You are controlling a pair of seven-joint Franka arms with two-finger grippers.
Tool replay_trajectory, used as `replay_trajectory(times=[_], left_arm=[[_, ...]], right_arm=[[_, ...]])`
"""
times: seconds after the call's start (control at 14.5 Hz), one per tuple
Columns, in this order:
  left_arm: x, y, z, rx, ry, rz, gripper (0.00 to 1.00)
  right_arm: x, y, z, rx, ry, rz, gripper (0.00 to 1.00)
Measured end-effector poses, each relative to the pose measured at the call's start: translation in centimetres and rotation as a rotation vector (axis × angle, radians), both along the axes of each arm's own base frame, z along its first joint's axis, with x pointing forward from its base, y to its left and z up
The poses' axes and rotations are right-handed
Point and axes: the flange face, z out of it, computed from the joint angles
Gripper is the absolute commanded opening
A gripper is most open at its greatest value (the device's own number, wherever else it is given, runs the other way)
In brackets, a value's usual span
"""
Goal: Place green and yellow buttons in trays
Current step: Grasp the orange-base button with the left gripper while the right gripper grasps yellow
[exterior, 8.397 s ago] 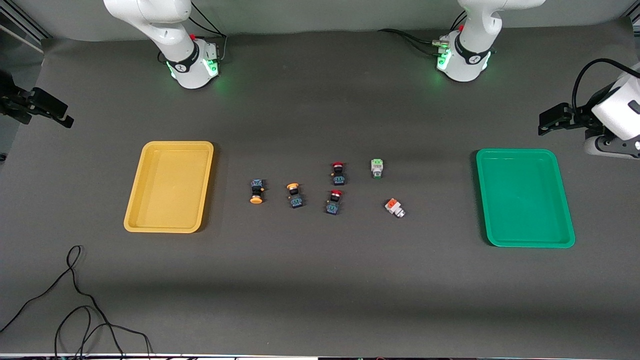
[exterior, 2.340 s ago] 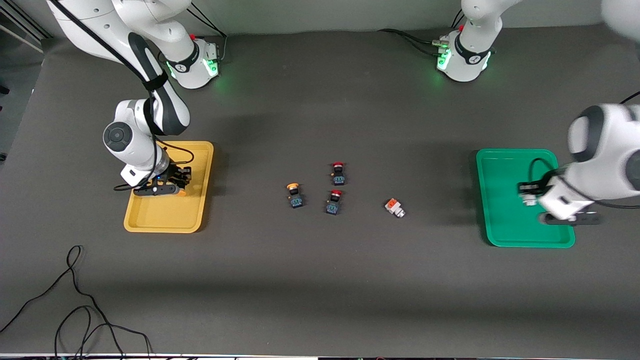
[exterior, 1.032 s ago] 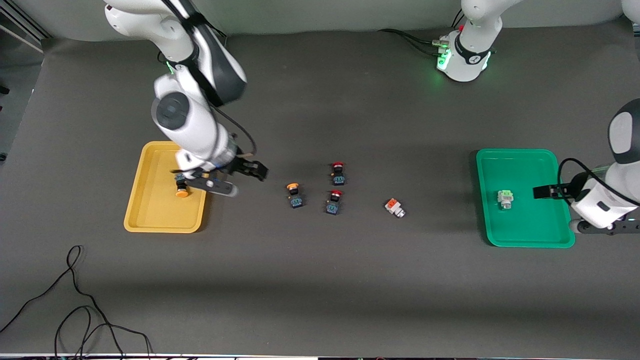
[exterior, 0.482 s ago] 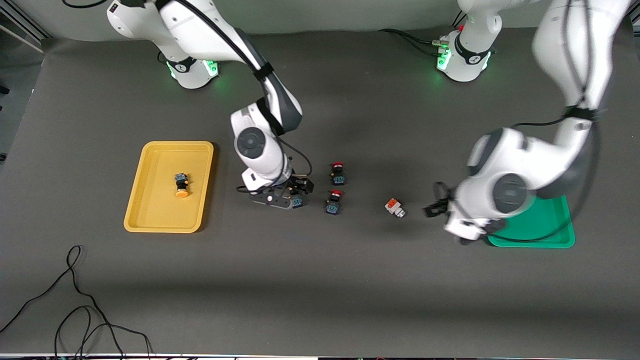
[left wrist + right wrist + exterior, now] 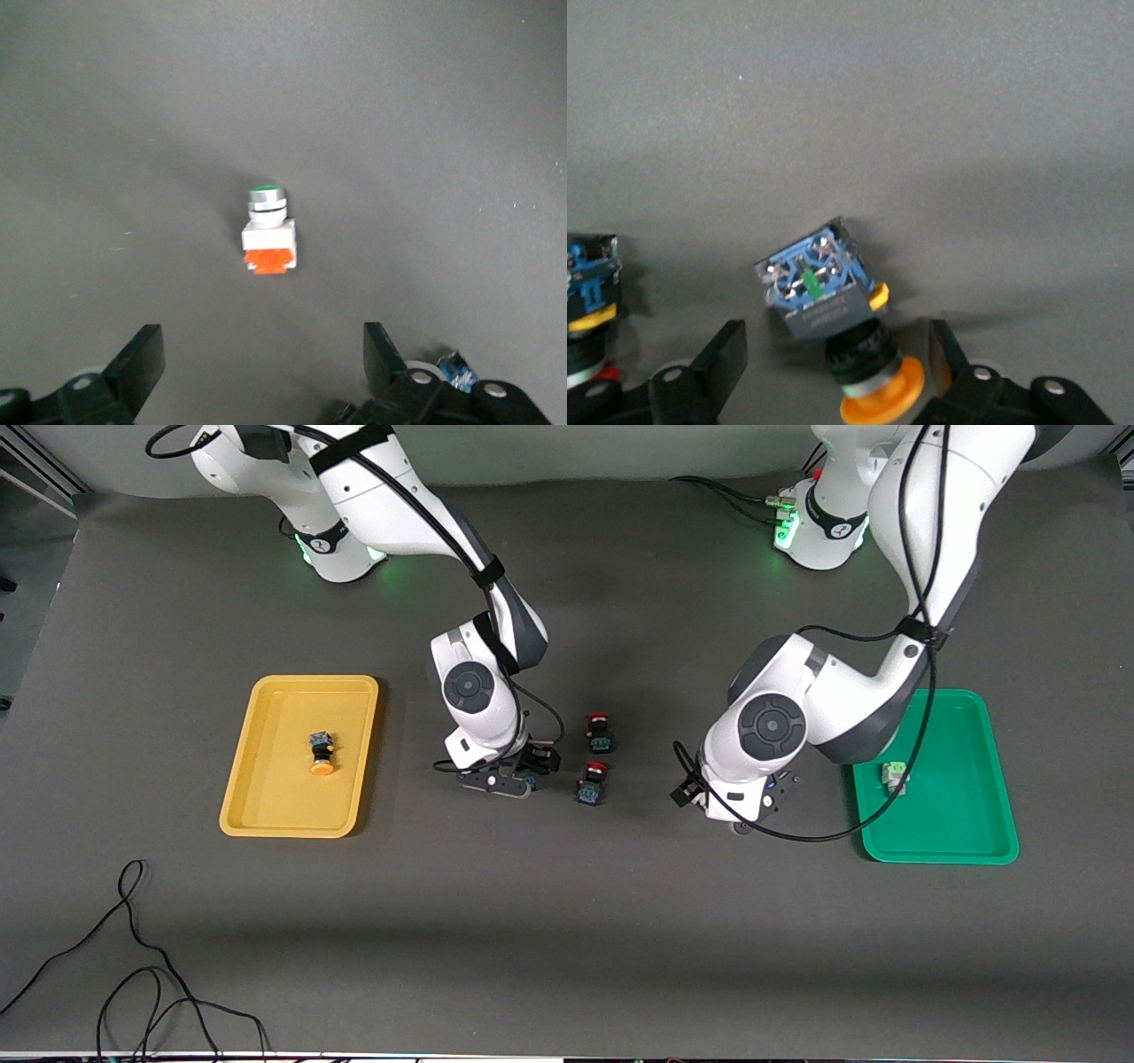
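- right gripper (image 5: 496,782) is set low over the yellow-capped button (image 5: 833,332) lying on the table (image 5: 567,921) between the yellow tray (image 5: 232,779) and the two red-capped buttons (image 5: 595,757). fingers (image 5: 718,363) are spread with the button between them, nothing pinched yet.
- that button is lying on its side. its long axis runs from the blue terminal end to the orange-yellow cap, and the cap end is pointed toward the gripper's wrist in the right wrist view, slightly skewed to the finger line.
- left gripper (image 5: 735,810) is coming down over the white button with the green cap (image 5: 268,239), on the table between the red-capped pair and the green tray (image 5: 997,833). fingers (image 5: 142,359) are wide open and the button is well clear of them.
- the white one is also on its side, long axis from the orange square face to the round green-tipped end, which is pointed away from the fingers in the left wrist view.
- already sorted: one yellow-capped button (image 5: 322,754) sits in the yellow tray, one pale-green-capped button (image 5: 895,776) in the green tray.
- handling guess: both are judged to be light, hard plastic, stiff, a bit slick. they'd probably skid or twist if pinched off-centre.
- best hold is reckoned to be across the flat sides of the square body. the round cap or neck would likely roll out of the grip.
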Motion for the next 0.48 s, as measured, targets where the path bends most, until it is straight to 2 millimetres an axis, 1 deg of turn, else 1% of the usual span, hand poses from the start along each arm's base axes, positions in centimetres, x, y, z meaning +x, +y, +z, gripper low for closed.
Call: replay_trajectory(times=[0.14, 0.28, 0.34, 0.41, 0.48], left_arm=[[-0.3, 1.0, -4.0, 0.034, -0.022, 0.001, 1.0], [-0.3, 1.6, -8.1, 0.058, -0.037, -0.006, 1.0], [-0.4, 1.7, -9.7, 0.062, -0.038, -0.009, 0.95], [-0.5, 1.6, -10.8, 0.061, -0.033, -0.013, 0.79], [-0.7, 1.4, -11.4, 0.061, -0.028, -0.02, 0.55]], right_arm=[[0.2, 0.1, 0.0, 0.004, -0.014, 0.001, 0.0], [0.6, 0.3, 0.6, 0.012, -0.028, 0.0, 0.0], [1.0, 0.4, 1.3, 0.018, -0.038, -0.003, 0.0], [1.4, 0.2, 2.2, 0.024, -0.044, -0.005, 0.0], [2.0, -0.2, 3.6, 0.023, -0.035, -0.004, 0.0]])
